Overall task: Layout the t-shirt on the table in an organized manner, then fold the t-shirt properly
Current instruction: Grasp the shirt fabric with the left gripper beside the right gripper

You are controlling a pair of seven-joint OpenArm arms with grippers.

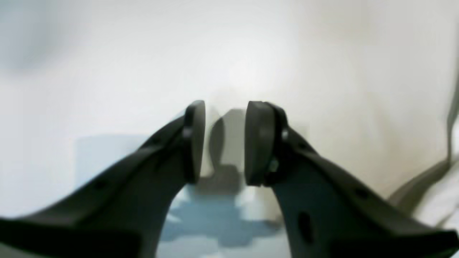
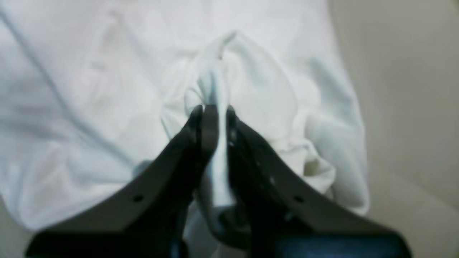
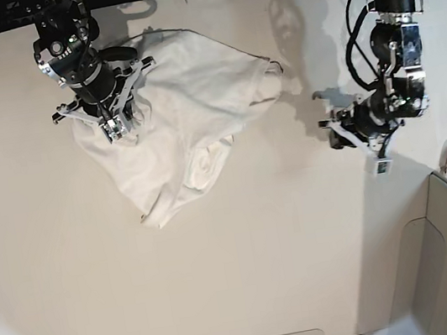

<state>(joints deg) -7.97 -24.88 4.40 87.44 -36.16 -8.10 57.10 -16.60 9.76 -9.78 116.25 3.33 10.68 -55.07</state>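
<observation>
Layout step. The t-shirt [image 3: 188, 130] lies crumpled, plain side up, at the far left of the tabletop [image 3: 246, 257]. The right tool [image 2: 214, 107] pinches a fabric ridge; the left tool [image 1: 225, 143], spread and empty, hovers well right. Next: the left should probably grip an opposite edge.

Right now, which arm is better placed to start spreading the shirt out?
Right. The right gripper is already shut on a bunch of the shirt. The left gripper hangs open over bare table, apart from the cloth.
</observation>
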